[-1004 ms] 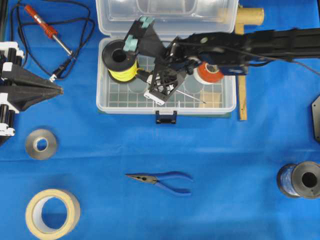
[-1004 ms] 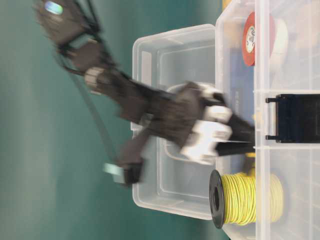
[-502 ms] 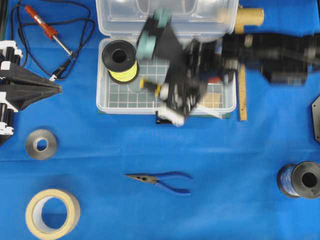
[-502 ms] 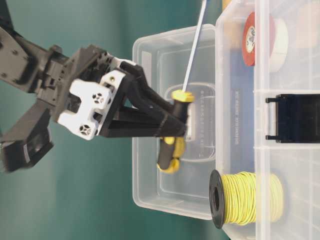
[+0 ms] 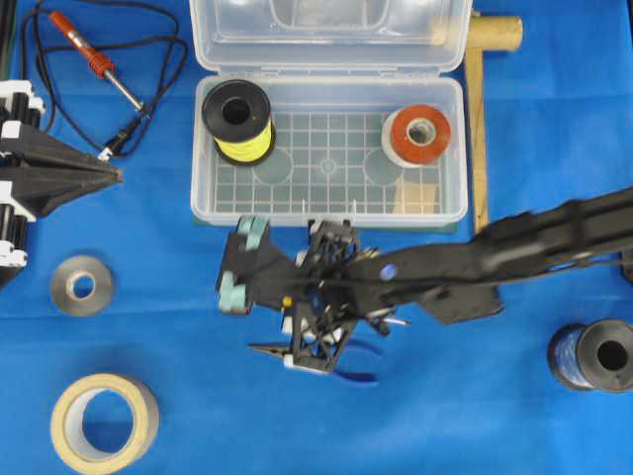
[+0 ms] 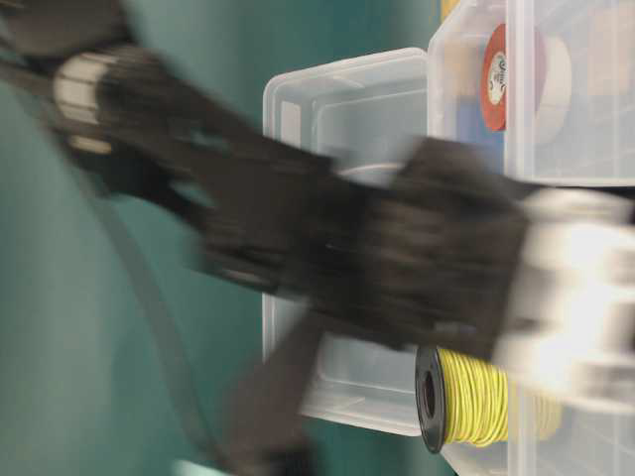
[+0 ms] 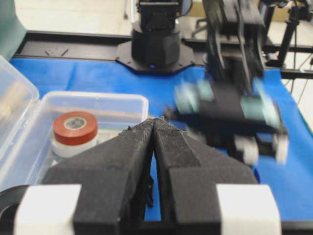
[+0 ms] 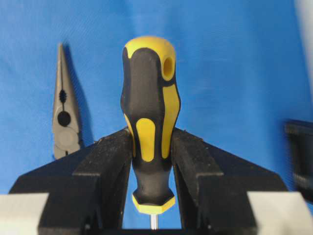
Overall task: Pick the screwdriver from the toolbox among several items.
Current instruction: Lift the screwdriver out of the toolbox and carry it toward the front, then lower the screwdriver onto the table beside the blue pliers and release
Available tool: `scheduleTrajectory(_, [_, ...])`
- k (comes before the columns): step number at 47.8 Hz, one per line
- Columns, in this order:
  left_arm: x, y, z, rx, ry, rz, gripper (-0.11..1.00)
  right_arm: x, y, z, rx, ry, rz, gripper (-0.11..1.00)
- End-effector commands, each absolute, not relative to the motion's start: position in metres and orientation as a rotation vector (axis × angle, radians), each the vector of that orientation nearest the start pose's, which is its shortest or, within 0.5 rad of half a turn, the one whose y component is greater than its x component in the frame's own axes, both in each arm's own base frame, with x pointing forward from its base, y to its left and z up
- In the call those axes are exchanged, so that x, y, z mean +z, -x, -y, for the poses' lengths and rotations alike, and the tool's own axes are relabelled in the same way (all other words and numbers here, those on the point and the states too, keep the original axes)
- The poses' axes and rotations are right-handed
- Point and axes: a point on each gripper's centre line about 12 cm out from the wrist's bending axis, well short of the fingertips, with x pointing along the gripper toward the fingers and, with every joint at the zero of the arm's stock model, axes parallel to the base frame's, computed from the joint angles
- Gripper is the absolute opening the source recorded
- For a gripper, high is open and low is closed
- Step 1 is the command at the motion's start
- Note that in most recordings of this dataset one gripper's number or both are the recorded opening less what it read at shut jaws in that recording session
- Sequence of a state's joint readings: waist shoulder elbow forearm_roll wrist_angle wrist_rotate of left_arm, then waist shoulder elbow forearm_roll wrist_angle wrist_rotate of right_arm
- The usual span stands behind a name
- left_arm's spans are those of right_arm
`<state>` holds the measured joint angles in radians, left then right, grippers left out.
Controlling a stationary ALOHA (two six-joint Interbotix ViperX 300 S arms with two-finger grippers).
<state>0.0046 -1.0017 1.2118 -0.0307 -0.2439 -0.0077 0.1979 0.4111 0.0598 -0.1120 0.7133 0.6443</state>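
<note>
Blue table (image 5: 148, 267), toolbox (image 5: 328, 203), pliers (image 5: 272, 348), soldering iron (image 5: 94, 61), tape rolls (image 5: 104, 422)

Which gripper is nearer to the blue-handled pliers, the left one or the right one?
Right. The right gripper, shut on the screwdriver, hangs just over the pliers. The left gripper sits shut at the table's far left edge, well away.

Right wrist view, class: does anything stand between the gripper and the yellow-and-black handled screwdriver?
Nothing visible does. The right gripper is already shut on the yellow-and-black handled screwdriver, its pads pressing the handle directly. The blue-handled needle-nose pliers lie on the cloth beside it, apart.
</note>
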Motion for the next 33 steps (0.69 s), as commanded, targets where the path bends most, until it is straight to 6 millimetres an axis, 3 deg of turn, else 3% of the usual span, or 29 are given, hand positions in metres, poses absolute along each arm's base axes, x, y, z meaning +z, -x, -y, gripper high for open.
scheduleTrajectory(1, [0.283, -0.192, -0.002, 0.013, 0.039, 0.042, 0.0, 0.132, -0.489, -0.094, -0.196, -0.345, -1.118, 0.43])
scheduleTrajectory(8, [0.281, -0.192, -0.002, 0.013, 0.04, 0.035, 0.0, 0.11, -0.491, -0.095, -0.2, -0.352, -1.137, 0.43])
scheduleTrajectory(18, [0.28, -0.19, -0.002, 0.013, 0.044, 0.028, 0.0, 0.11, -0.491, -0.087, -0.219, -0.362, -1.146, 0.43])
scheduleTrajectory(29, [0.282, -0.187, -0.002, 0.013, 0.042, 0.035, 0.0, 0.143, -0.485, -0.08, -0.228, -0.356, -1.137, 0.45])
scheduleTrajectory(33, [0.282, -0.187, -0.002, 0.013, 0.042, 0.037, 0.0, 0.162, -0.479, -0.078, -0.231, -0.338, -1.131, 0.66])
